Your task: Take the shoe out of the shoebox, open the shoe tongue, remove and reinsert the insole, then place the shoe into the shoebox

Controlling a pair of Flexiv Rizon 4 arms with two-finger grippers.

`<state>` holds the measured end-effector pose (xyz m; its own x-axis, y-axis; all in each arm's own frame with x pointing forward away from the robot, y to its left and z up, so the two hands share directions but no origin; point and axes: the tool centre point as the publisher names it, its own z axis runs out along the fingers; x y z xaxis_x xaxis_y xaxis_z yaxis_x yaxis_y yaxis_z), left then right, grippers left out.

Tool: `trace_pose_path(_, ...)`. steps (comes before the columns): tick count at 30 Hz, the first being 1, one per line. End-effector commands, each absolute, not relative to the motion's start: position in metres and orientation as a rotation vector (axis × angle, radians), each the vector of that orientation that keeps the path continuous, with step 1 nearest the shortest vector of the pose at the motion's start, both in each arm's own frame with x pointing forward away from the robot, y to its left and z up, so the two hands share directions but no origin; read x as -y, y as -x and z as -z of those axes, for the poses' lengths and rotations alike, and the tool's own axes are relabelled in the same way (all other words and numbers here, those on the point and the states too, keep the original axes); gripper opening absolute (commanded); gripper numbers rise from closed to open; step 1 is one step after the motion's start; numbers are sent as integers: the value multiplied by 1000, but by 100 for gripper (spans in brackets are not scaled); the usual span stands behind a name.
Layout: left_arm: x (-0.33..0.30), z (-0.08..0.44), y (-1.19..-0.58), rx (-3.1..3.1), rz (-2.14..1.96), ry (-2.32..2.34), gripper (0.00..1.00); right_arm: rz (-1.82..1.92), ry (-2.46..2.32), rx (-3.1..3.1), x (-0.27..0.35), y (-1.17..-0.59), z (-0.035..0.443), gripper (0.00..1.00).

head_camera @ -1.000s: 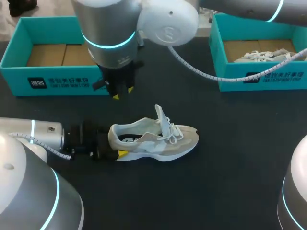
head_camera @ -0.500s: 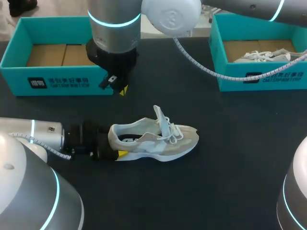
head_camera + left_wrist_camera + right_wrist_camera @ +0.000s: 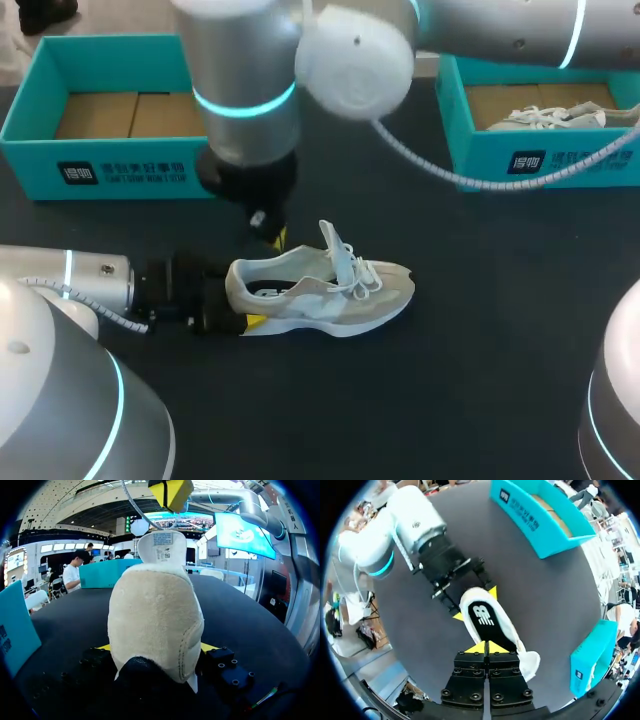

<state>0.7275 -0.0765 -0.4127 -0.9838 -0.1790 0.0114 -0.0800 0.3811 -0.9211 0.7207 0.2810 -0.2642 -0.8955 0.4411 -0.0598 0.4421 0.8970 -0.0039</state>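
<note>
Two pincers at one shoe (image 3: 320,290), which is out of its box on the black table (image 3: 480,330).
My left pincer (image 3: 243,303) lies low along the table and clamps the heel from both sides, a yellow tip on each flank. My right pincer (image 3: 277,238) hangs just above the heel opening, tips pressed together with nothing between them. The shoe stands on its sole, toe to my right, tongue (image 3: 335,245) raised, insole (image 3: 482,615) showing inside. Behind it sit the left shoebox (image 3: 120,170) and the right shoebox (image 3: 540,160).
</note>
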Motion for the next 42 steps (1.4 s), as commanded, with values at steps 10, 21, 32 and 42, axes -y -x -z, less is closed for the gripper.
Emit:
trace_pose_path(10, 79, 420, -724, -2533, 1681, 240, 0, 29, -713, -3086, -263, -733, 352, 0)
trace_pose_path(21, 79, 420, -724, -2533, 1681, 240, 0, 79, -600, -3128, -252, -737, 384, 0)
trace_pose_path(32, 79, 420, -724, -2533, 1681, 240, 0, 82, -621, -3074, -249, -744, 387, 46)
trace_pose_path(42, 79, 420, -724, -2533, 1681, 240, 0, 51, -655, -3107, -257, -748, 421, 44)
